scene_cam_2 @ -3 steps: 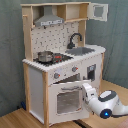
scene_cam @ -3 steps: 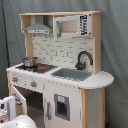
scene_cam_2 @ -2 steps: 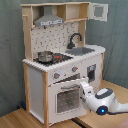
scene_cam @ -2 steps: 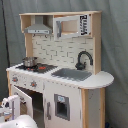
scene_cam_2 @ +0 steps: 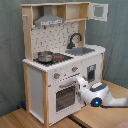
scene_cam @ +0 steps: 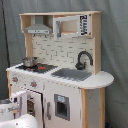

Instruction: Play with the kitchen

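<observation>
The kitchen is white panels and pale wood, seen in both exterior views. A small metal pot stands on the stovetop. A black faucet curves over the grey sink. The hood hangs above the stove. The oven door is nearly closed. My gripper is at the door's upper edge, by the right end of its handle in the second exterior view. Whether it touches the handle I cannot tell.
The upper cabinet door stands swung open at the second exterior view's top right. A lower cupboard panel sits beside the oven. My white arm reaches in over the wooden surface. Grey curtain behind.
My gripper has moved in with the oven door, staying at its upper edge. The door has swung from partly open to nearly closed; nothing else on the kitchen has moved.
</observation>
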Motion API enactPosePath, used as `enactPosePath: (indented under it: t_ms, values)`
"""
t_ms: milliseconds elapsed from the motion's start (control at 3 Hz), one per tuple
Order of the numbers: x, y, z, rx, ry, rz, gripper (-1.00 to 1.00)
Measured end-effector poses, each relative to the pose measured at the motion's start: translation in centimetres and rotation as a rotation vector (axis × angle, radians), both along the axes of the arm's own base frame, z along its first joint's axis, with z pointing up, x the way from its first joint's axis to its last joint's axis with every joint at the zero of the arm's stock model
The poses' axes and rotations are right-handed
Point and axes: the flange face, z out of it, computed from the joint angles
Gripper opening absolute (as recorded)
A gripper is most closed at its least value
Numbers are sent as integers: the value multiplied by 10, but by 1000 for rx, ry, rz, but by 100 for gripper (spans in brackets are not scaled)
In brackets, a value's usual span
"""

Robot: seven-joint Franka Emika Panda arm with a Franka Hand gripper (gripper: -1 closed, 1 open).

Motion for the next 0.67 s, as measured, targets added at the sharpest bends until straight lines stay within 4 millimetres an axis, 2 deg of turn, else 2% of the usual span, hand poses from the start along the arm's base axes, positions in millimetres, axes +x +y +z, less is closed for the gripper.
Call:
enactPosePath:
  t_ms: [333,667]
  values:
    - [-15,41,40,47,-37,97,100]
    - [-50,64,51,-22,-36,175,100]
